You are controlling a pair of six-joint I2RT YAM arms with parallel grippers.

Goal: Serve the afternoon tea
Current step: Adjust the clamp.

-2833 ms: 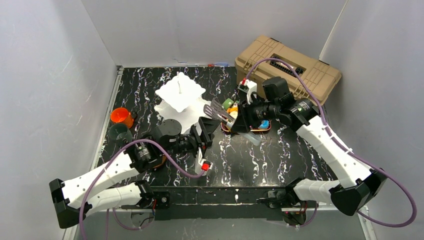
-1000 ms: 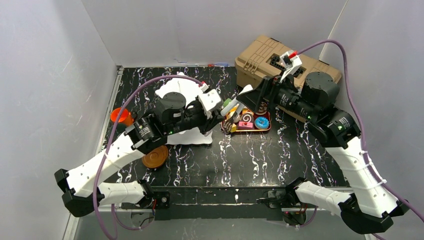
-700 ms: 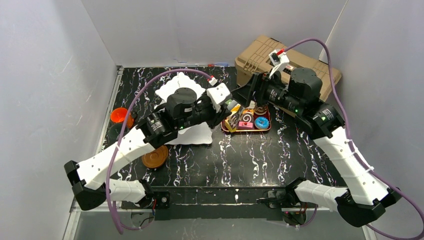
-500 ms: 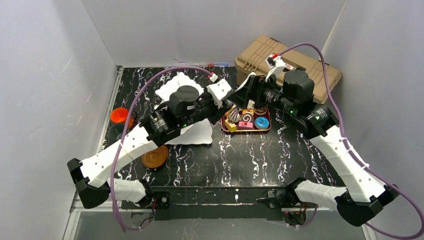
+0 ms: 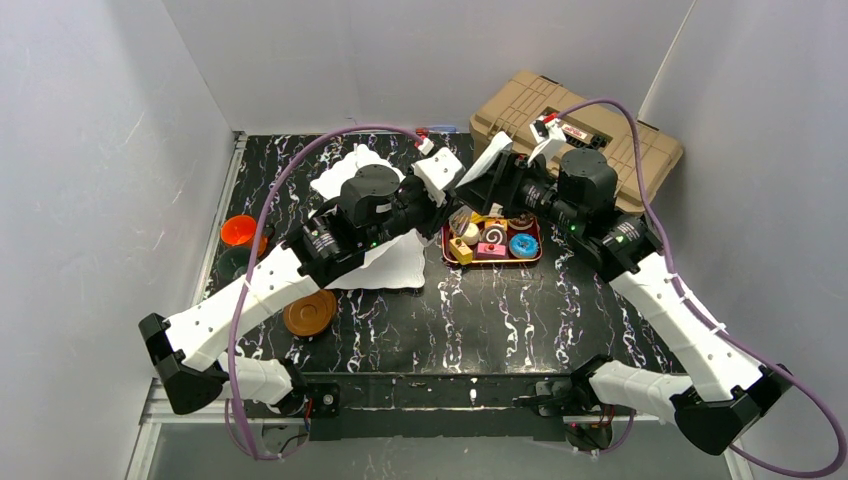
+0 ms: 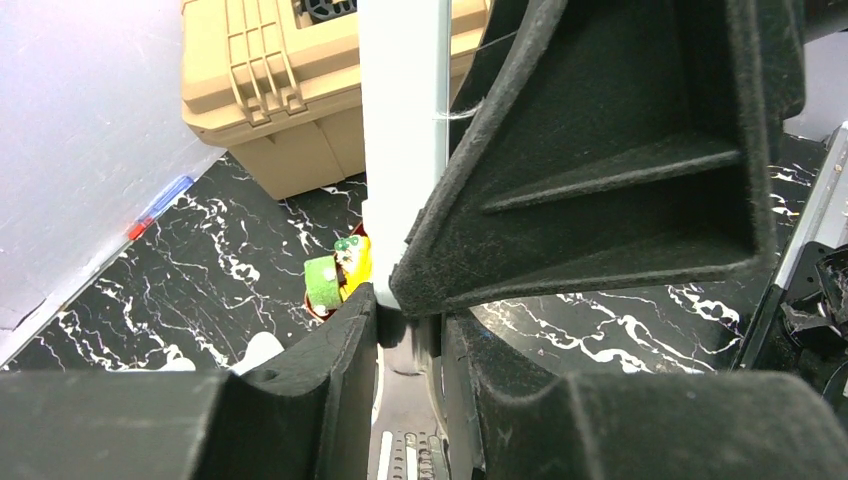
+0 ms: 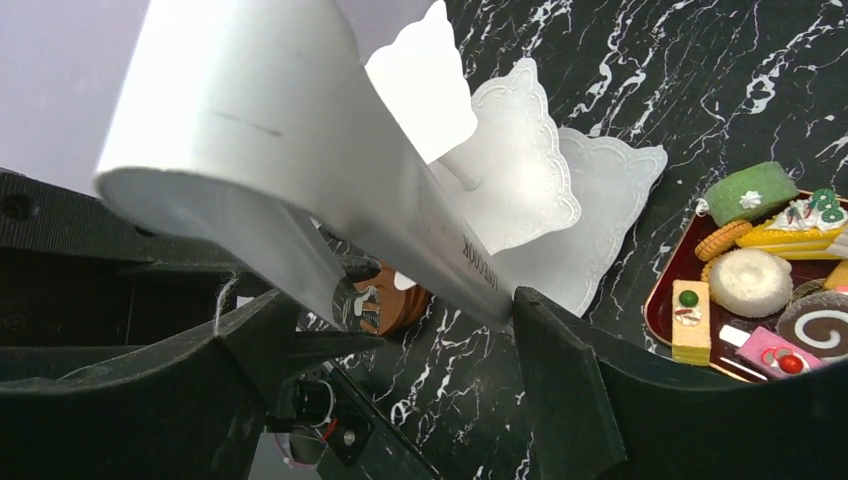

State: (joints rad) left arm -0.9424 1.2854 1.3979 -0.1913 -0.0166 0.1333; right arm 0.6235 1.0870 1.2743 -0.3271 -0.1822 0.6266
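Pastries (image 7: 750, 282) sit packed in the red tray (image 7: 655, 312), mid tabletop, just right of the white 3-tier stand (image 7: 520, 170). They look like small toy pieces, so prob. light and stiff. The round donut and swirl roll could slip or roll, while the flat-sided slices should be easier. Best taken one at a time across the sides w/ the tongs (image 7: 300, 150), squeezing gently since neighbours touch and could get knocked. The stand looks rigid but top-heavy, so set pieces down on it w/o pushing.

Left gripper (image 6: 405, 320): jaws narrow, pinched on a perforated metal strip that looks like the tongs' lower part. Right gripper (image 7: 405, 300): jaws wide w/ the tongs' pale arm between them; can't tell if they pinch it.

Both grippers meet above the tray's far-left corner. The pastries lie below and to the right of the right jaws, clear of them, nothing touching. The stand is left of the tray, partly under the left arm. A brown saucer (image 5: 310, 312) and the orange cup (image 5: 238, 230) are at near-left and left, well apart from both jaws.
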